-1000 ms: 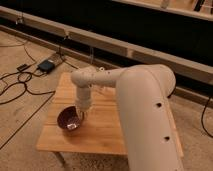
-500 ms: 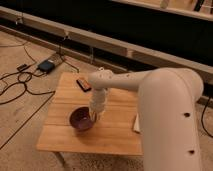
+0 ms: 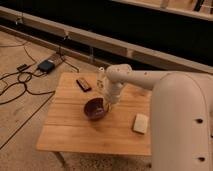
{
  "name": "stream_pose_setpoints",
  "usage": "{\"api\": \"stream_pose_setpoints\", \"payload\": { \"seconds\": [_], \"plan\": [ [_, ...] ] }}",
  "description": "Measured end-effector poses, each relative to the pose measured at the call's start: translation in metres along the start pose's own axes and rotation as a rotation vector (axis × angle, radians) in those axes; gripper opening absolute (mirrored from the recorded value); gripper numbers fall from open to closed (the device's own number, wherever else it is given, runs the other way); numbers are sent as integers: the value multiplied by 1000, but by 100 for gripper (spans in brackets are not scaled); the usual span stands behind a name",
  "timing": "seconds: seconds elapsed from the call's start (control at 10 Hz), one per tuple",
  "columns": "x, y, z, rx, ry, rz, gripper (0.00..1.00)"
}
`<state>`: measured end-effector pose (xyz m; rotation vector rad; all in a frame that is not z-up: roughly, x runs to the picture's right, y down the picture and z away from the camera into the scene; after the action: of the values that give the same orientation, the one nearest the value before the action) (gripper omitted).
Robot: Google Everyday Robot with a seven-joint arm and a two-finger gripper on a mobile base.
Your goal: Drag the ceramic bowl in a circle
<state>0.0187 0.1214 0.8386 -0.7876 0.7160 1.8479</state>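
The ceramic bowl [image 3: 94, 108], small, round and dark maroon, sits near the middle of the wooden table [image 3: 75, 132]. My white arm reaches in from the right and bends down to it. My gripper [image 3: 107, 103] points down at the bowl's right rim and touches it. The fingertips are hidden against the rim.
A pale rectangular block [image 3: 140, 123] lies on the table right of the bowl. A small clear bottle [image 3: 100, 77] stands behind the gripper. A dark flat object [image 3: 83, 84] lies at the back left. Cables and a power box [image 3: 46, 65] lie on the floor at left.
The bowl and gripper have moved right and slightly away from the front left, toward the table's middle. The arm has swung right with them.
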Motion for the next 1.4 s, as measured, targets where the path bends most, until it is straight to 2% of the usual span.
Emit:
{"api": "stream_pose_setpoints", "payload": {
  "seconds": [0.2,0.3,0.4,0.5,0.6,1.0,1.2,1.3,1.4],
  "plan": [
    [-16,24,-7,-13,-17,-44,0],
    [-19,34,-5,-17,-12,-71,0],
    [-19,38,-5,-20,-11,-79,0],
    [-19,37,-5,-20,-10,-78,4],
    [-19,36,-6,-20,-11,-75,10],
    [-19,37,-4,-19,-9,-78,56],
    [-19,37,-5,-20,-10,-77,74],
    [-19,37,-5,-20,-10,-77,79],
    [-19,37,-5,-20,-10,-76,80]
  ]
}}
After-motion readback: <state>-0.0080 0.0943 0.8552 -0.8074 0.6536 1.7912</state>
